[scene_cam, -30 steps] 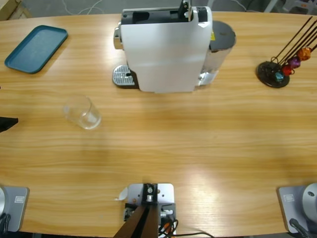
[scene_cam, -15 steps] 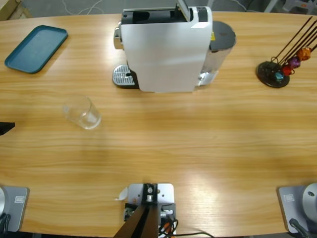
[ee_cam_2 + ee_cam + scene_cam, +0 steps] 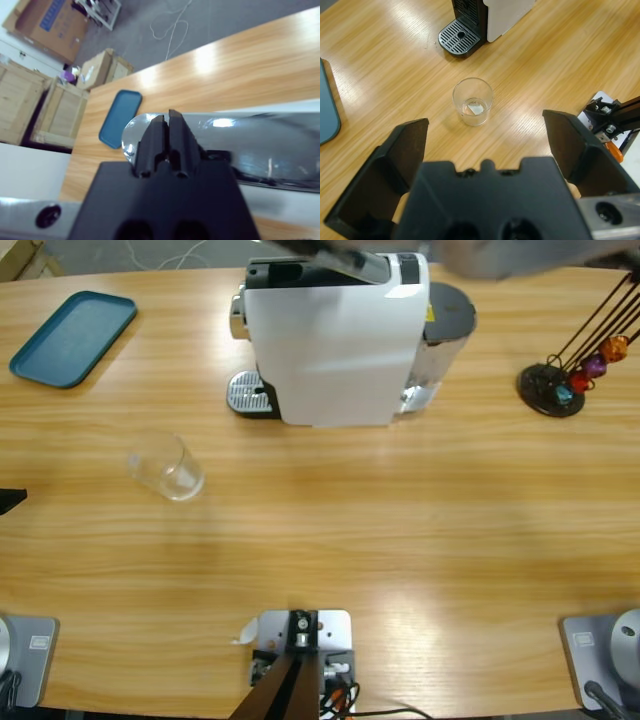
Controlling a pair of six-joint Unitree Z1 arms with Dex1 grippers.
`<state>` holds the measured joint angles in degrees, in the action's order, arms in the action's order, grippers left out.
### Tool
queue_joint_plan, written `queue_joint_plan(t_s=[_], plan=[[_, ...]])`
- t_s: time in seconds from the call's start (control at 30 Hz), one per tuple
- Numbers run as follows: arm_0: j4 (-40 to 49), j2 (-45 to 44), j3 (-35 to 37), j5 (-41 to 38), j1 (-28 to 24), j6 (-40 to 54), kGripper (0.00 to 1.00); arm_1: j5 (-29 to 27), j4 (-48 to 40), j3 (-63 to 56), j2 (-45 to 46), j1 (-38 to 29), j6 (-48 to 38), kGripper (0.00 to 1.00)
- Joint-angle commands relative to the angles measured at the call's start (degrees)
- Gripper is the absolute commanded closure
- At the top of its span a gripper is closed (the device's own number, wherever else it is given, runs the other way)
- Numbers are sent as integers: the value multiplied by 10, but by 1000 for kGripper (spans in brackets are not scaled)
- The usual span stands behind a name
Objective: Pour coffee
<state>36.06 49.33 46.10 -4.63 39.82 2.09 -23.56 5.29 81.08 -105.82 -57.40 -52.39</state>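
Observation:
A clear glass tumbler [image 3: 166, 467] stands on the table in front of the white coffee machine [image 3: 335, 340], left of its drip tray [image 3: 250, 395]. No coffee shows in it. My left gripper [image 3: 485, 120] is open and hangs back from the glass tumbler [image 3: 472, 101], with only its tip [image 3: 8, 500] showing at the high view's left edge. My right gripper [image 3: 166, 116] is shut, its tips against the machine's shiny lever [image 3: 250, 142]. In the high view, that arm is a grey blur [image 3: 510, 255] across the top edge, over the lever [image 3: 365, 265].
A teal tray [image 3: 72, 338] lies at the back left. A black capsule stand [image 3: 555, 385] with coloured capsules is at the right. The left wrist view also shows the drip tray [image 3: 461, 37] and the teal tray's edge [image 3: 327, 107]. Cardboard boxes [image 3: 105, 65] sit on the floor.
The machine's lever has tipped over from upright. The right arm now shows as a blur across the top edge. The left gripper's tip has drawn back slightly to the left.

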Motion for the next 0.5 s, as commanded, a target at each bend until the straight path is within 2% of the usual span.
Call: queue_joint_plan(t_s=[0.03,0.1,0.23,0.5], plan=[[9,-5,-19,-6,-6,-4,4,27,8,-51,-78,-17,-4,1000],[9,-6,-18,-6,-8,-6,3,40,19,-53,-87,-16,-15,1000],[7,-6,-16,-6,-20,-77,0,53,51,-49,-93,-2,-21,1000],[7,0,-6,-6,-20,-76,0,68,77,-50,-117,24,-20,1000]])
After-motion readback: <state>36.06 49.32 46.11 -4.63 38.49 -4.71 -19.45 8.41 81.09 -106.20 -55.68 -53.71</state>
